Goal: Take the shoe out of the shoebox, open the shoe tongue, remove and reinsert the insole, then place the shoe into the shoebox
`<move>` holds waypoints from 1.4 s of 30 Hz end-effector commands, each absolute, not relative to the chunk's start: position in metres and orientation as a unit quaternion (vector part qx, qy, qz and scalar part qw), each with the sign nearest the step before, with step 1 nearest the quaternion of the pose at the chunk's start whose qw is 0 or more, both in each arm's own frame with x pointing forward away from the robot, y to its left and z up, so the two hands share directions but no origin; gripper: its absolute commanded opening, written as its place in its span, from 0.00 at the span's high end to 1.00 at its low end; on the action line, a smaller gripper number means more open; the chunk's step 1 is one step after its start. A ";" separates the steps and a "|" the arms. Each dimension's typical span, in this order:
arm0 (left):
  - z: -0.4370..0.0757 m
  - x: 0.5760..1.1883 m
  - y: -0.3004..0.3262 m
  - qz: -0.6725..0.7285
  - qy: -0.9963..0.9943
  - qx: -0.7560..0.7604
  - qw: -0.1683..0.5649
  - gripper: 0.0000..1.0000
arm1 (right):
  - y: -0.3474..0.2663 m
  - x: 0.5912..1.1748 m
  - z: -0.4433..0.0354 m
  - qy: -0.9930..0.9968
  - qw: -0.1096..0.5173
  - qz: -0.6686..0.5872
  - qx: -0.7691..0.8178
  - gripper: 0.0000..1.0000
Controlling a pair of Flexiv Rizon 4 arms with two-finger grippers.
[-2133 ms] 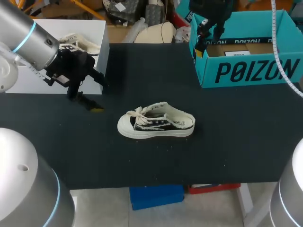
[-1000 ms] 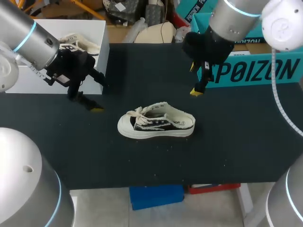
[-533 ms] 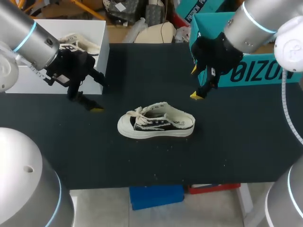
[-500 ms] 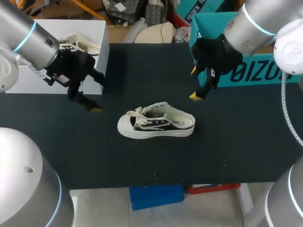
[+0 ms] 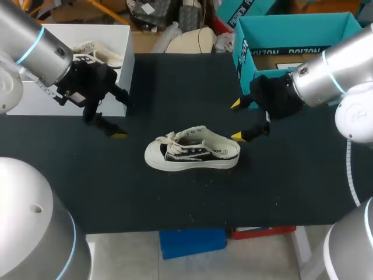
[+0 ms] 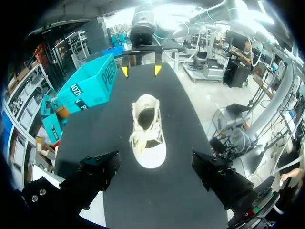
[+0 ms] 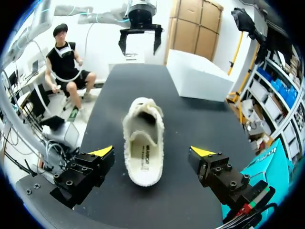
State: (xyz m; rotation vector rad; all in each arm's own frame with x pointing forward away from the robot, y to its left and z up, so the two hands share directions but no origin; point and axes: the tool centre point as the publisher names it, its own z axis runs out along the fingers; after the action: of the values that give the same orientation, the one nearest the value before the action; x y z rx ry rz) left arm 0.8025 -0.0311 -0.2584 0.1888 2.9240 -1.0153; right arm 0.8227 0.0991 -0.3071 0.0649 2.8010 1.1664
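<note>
1. Desk (image 5: pixel 175 221): dark surface. It carries one shoe, a teal shoebox and a white box.
2. Shoe (image 5: pixel 192 153): stands upright on its sole near the middle of the desk, outside both boxes. The upper is cream with a dark side panel, and the laces are bunched at the front. The toe points toward the left arm's side and the heel toward the right arm's side. In the right wrist view the shoe (image 7: pixel 143 143) shows its open collar and a pale insole inside.
3. Shoebox (image 5: pixel 291 29): teal and open-topped, at the far right corner of the desk, well apart from the shoe. No shoe is seen in the visible part.
4. White box (image 5: pixel 70 32): at the far left edge of the desk, open. A second shoe (image 5: pixel 99 53) lies inside.
5. Right gripper (image 5: pixel 236 121): hovers well above the desk at the shoe's heel end with its fingers spread wide. In its own view (image 7: pixel 152 151) the heel lies between the two yellow tips with bare desk on either side, so there is no contact. The left wrist view shows it (image 6: pixel 141 71) just beyond the heel.
6. Left gripper (image 5: pixel 119 119): beside the white box, with its fingers well above the desk. The fingers are apart and hold nothing. In its own view (image 6: pixel 157 179) the shoe (image 6: pixel 147 131) lies ahead, toe nearest and apart from the fingers.
</note>
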 end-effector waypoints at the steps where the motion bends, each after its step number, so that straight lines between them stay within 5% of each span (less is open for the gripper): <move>1: -0.260 0.802 -0.031 -0.328 0.942 0.062 0.022 0.00 | 0.099 0.829 -0.323 0.877 0.052 0.478 0.014 0.00; 42: -0.260 0.802 -0.031 -0.328 0.942 0.062 0.022 0.00 | 0.131 0.822 -0.414 0.855 0.006 0.518 -0.011 0.00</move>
State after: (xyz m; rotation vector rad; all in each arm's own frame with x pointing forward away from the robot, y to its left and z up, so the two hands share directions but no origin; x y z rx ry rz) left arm 0.8026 -0.0312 -0.2584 0.1889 2.9239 -1.0157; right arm 0.8184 0.1262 -0.4046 -0.0354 2.6830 1.6081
